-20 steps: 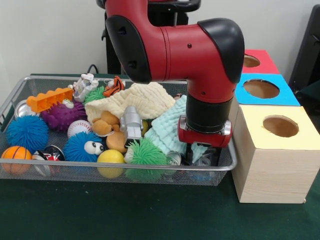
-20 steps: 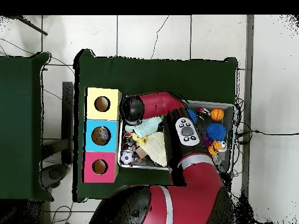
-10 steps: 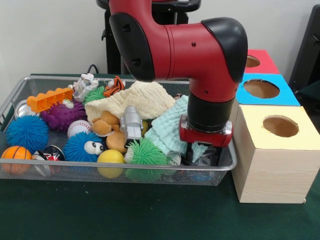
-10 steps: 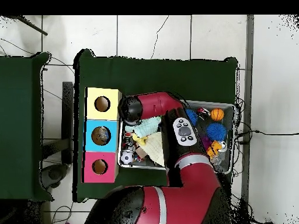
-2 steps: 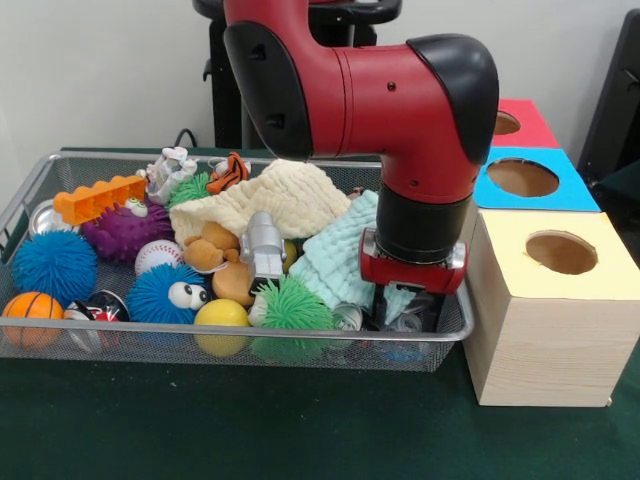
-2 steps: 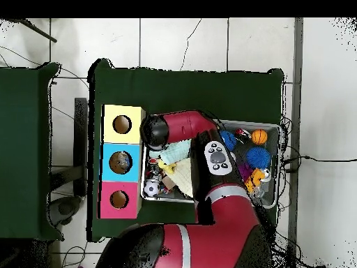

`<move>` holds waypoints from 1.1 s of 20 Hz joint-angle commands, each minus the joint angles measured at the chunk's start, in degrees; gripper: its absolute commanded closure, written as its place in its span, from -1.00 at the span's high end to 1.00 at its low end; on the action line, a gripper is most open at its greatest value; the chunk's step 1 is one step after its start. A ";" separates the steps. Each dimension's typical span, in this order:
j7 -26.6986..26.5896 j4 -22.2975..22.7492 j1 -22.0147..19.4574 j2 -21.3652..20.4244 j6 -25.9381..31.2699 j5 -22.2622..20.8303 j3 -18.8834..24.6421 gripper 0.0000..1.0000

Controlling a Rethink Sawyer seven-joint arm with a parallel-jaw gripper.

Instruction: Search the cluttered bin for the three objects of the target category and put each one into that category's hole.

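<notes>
The wire mesh bin [image 5: 40,180] holds a heap of toys and cloths. My gripper [image 5: 405,315] is down inside the bin's front right corner, beside the mint cloth [image 5: 335,255]. Mesh and clutter hide its tips. A clear plastic item [image 5: 350,318] lies between its fingers. Right of the bin stand three boxes with round holes: yellow [image 5: 560,300], blue [image 5: 525,180] and red [image 5: 515,122]. Seen from overhead, the arm's black elbow [image 6: 155,131] covers the gripper next to the yellow box [image 6: 122,124].
In the bin are a cream cloth [image 5: 280,200], a green spiky ball [image 5: 290,305], a silver robot toy [image 5: 263,245], a yellow ball [image 5: 222,318], a blue googly-eyed ball [image 5: 165,293], a baseball [image 5: 157,256], a purple spiky ball [image 5: 125,232], an orange brick [image 5: 98,197] and a basketball [image 5: 32,308].
The arm's upper link has swung slightly to the right in the front view. The gripper stays low in the bin's right corner, and the toys have not moved.
</notes>
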 commanded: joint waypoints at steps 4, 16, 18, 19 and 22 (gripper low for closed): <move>9.80 1.42 2.03 9.57 -10.65 1.16 -1.13 1.00; 12.28 2.90 4.38 8.52 -11.25 4.41 -4.06 -1.00; 12.31 3.81 4.75 8.09 -11.32 5.08 -4.38 -1.00; 12.03 3.98 4.78 8.05 -11.32 5.37 -4.45 -1.00; 10.85 3.97 4.68 8.14 -11.15 6.25 -4.32 -1.00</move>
